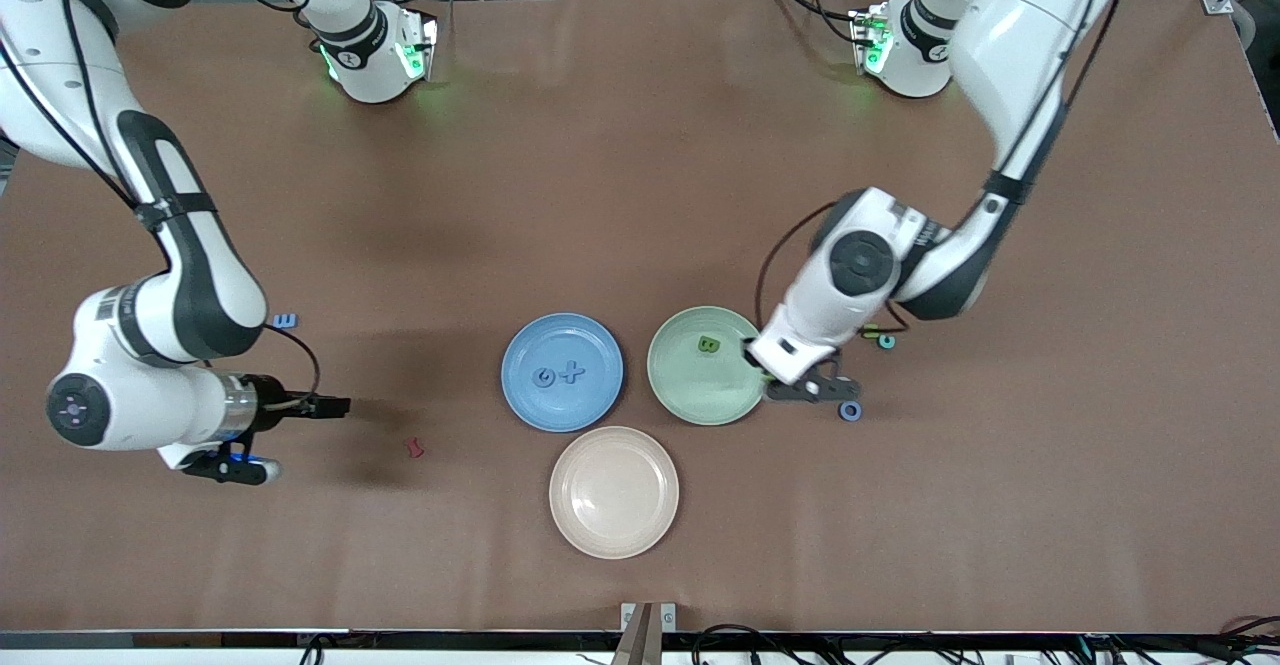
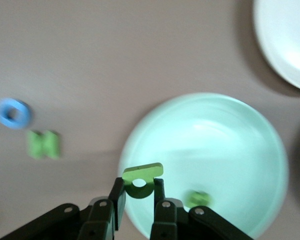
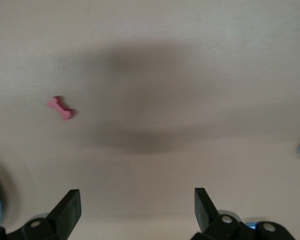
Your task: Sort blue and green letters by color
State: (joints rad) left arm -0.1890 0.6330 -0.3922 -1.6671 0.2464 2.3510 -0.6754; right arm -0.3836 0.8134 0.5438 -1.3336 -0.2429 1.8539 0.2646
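Note:
My left gripper (image 2: 139, 192) is shut on a green letter (image 2: 142, 176) with a round hole, held over the rim of the green plate (image 2: 225, 135) at the left arm's end. A green B (image 1: 708, 345) lies in that plate (image 1: 690, 395). The blue plate (image 1: 520, 400) beside it holds a blue G (image 1: 543, 377) and a blue X (image 1: 572, 373). A blue O (image 1: 850, 411) lies on the table beside my left gripper (image 1: 770, 382), and a green N (image 2: 44, 144) lies close to the O (image 2: 13, 113). A blue E (image 1: 284, 321) lies by the right arm. My right gripper (image 3: 137, 207) hangs open over bare table.
A cream plate (image 1: 614, 491) stands nearer to the front camera than the two coloured plates. A small dark red letter (image 1: 414, 448) lies on the table between my right gripper (image 1: 235, 467) and the blue plate. Two more tiny letters (image 1: 880, 337) lie under the left arm.

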